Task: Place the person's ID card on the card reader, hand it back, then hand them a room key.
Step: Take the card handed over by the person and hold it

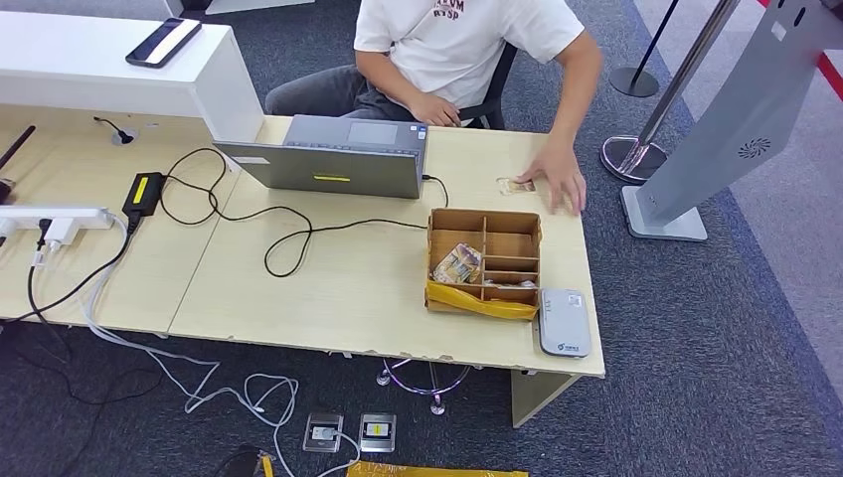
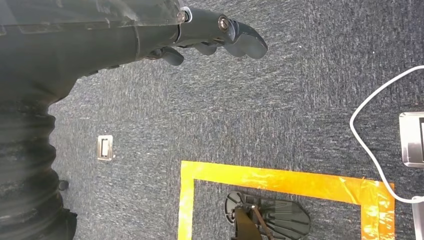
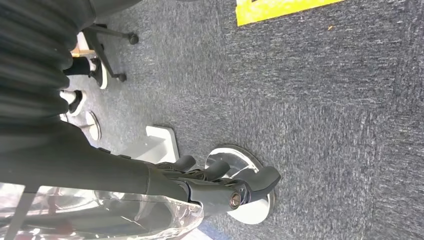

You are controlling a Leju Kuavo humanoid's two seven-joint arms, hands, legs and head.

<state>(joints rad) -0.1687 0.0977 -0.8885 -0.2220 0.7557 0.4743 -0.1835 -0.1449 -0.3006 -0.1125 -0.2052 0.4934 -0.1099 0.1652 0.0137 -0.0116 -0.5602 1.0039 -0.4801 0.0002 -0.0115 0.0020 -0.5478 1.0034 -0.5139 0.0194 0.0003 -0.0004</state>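
Left hand (image 2: 220, 37): hung over grey carpet beside orange floor tape (image 2: 280, 182); nothing is held, the dark fingers loosely parted and slightly curled.

Right hand (image 3: 225, 182): likewise hung over carpet, above a round chrome post base (image 3: 240, 210); nothing is held, fingers apart with a light curl.

Card reader (image 1: 564, 323): a flat grey-white unit, laid at the near right corner of the bench (image 1: 348, 288), just beside the box. No card is seen on it.

Box (image 1: 484, 261): brown cardboard, divided into compartments, yellow tape along its near edge. A bundle of cards (image 1: 457, 263) is lodged in the near left compartment; these are judged likely to be the room keys, though the print cannot be read.

Laptop (image 1: 333, 159): open, lid turned toward the robot, set beyond the box; black cable (image 1: 288, 234) trailed from it across the bench.

ID card (image 1: 515, 186): a small pale card lying flat near the far right edge of the bench, touched at one end by the person's hand (image 1: 557, 179).

Person (image 1: 457, 50): seated beyond the bench, white shirt.

Progress, as judged: nothing of the task is yet done. The card is being offered on the bench; pickup, reading, return and key handover are all left.
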